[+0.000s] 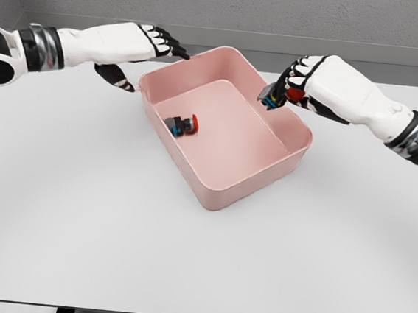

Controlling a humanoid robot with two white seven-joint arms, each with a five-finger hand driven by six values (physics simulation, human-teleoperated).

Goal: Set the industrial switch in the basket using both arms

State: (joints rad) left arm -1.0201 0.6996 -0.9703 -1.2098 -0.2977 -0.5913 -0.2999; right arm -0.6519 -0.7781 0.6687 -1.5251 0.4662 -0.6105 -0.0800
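A pink rectangular basket (283, 160) sits on the white table, turned at an angle. One industrial switch (181, 124), dark with a blue side and a red button, lies on the basket floor near its left wall. A second switch (275, 96), dark with blue and red parts, is held in my right hand (290, 86), whose fingers curl around it just above the basket's right rim. My left hand (157, 44) hovers over the basket's far left corner with fingers extended and nothing in them.
The white table (184, 265) stretches wide in front of the basket, its front edge near the bottom of the view. A grey wall runs behind the table's far edge.
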